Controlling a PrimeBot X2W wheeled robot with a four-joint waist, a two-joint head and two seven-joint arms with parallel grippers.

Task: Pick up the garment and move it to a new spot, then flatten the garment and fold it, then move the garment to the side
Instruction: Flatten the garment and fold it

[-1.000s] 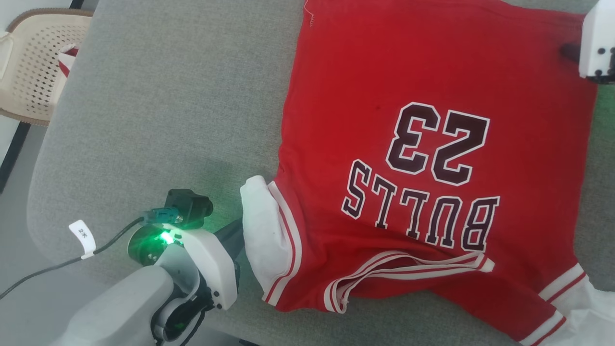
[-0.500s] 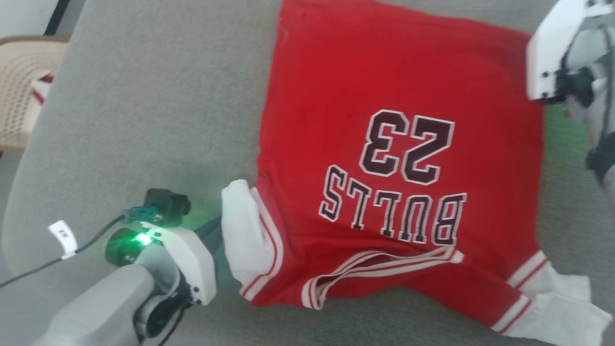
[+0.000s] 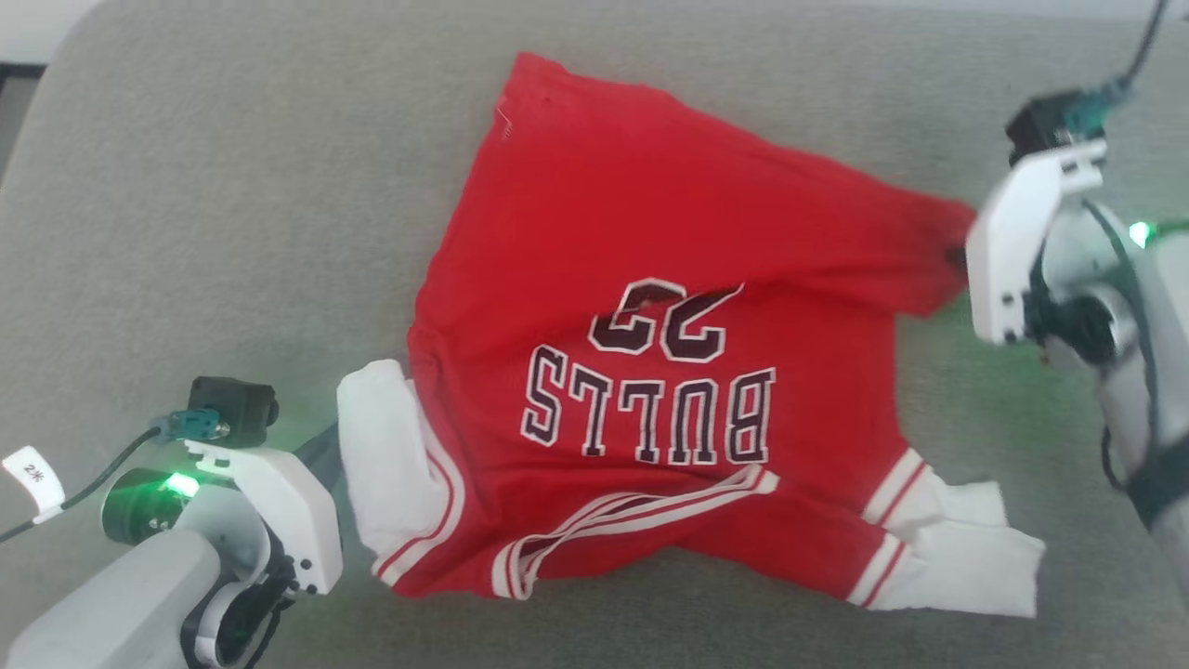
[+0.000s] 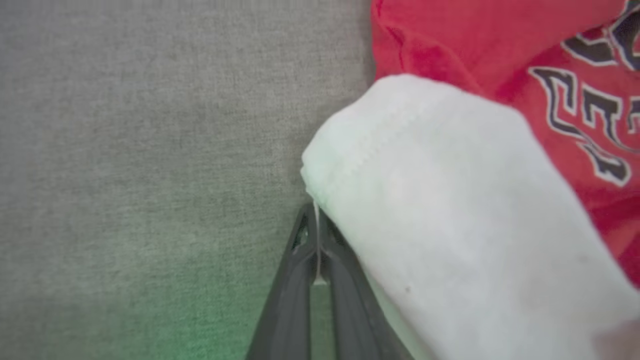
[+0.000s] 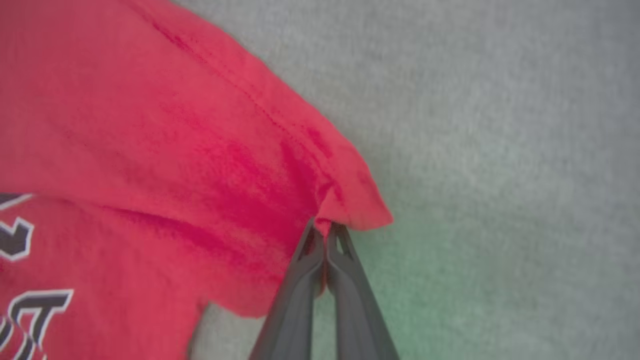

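Left tool [image 4: 316, 235]: fingers pressed together, pinching the edge of the white sleeve [image 4: 450, 225].
Right tool [image 5: 326, 235]: likewise closed, nipping a red hem corner [image 5: 360, 210].
Shirt [image 3: 650, 279]: red, printed side up, rumpled on the grey cloth-covered tabletop [image 3: 232, 232], bunched between the 2 grips.
Handling, judged: light, limp, not slippery; sags wherever unsupported, so best held at corners and hems.
Surroundings: tagged cable [image 3: 32, 474] beside the left arm, apart from the cloth; judged no obstacle.
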